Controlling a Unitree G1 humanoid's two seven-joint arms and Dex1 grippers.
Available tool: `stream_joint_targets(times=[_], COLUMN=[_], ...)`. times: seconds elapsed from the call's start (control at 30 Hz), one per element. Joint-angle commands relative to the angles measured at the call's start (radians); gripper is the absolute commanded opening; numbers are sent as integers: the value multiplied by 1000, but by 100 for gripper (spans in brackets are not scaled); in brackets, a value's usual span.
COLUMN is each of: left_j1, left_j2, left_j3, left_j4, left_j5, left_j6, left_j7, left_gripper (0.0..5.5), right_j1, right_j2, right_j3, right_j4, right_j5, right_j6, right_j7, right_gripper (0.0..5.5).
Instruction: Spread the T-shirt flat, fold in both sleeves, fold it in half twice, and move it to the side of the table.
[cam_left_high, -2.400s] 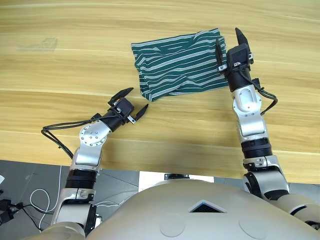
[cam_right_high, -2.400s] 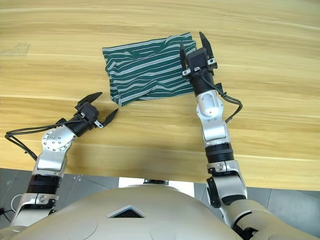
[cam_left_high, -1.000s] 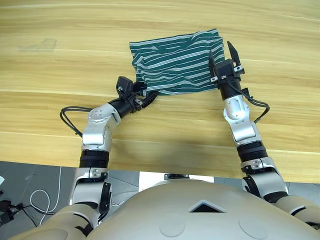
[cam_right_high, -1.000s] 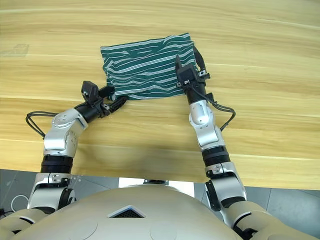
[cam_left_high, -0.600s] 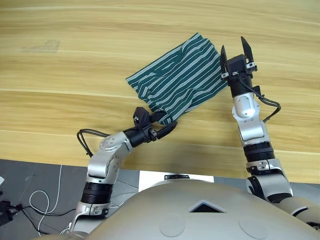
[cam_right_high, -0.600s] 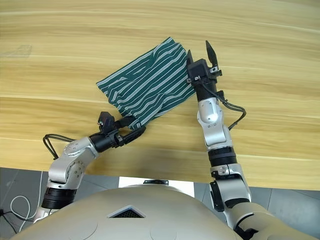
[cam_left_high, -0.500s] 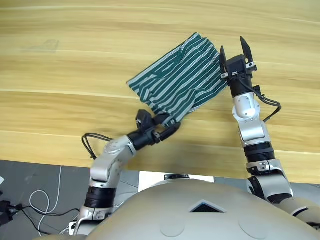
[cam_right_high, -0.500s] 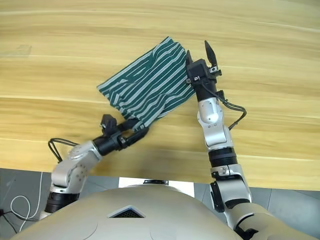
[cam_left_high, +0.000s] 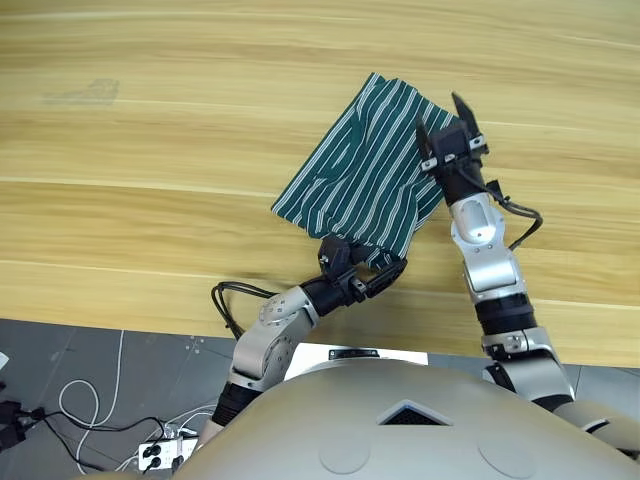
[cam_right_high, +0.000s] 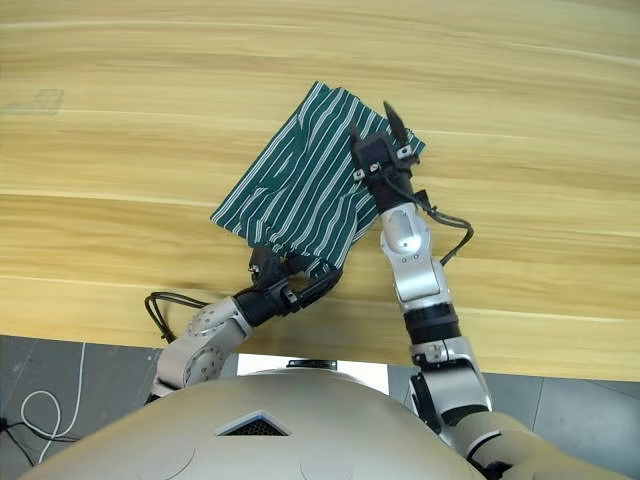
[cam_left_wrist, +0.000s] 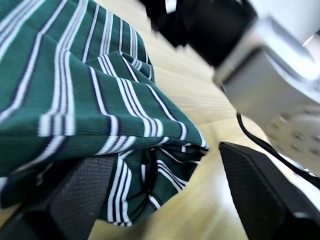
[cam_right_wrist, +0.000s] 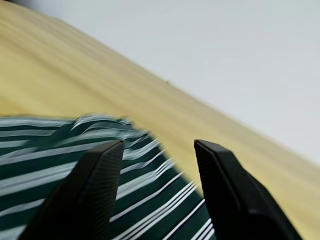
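A dark green T-shirt with thin white stripes (cam_left_high: 360, 175), folded into a small rectangle, lies slantwise on a pale wooden table (cam_left_high: 150, 150), just right of centre in the head view. Its lowest corner, toward the bottom of the frame, sits between the spread fingers of the left gripper (cam_left_high: 370, 268), resting against one finger and not pinched. The right gripper (cam_left_high: 440, 115) is at the shirt's upper right edge, its two black fingers apart over the cloth; contact cannot be told.
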Motion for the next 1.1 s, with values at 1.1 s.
stream_joint_targets(times=[1.1], left_j1=[-305], left_j2=[46], left_j3=[102], left_j4=[221], left_j5=[118], left_j6=[-53], left_j7=[64], left_gripper=[378], right_j1=[-145], right_j2=[86], right_j3=[-75], right_j4=[358], right_j5=[120], right_j6=[339], right_j7=[-47], right_gripper=[259])
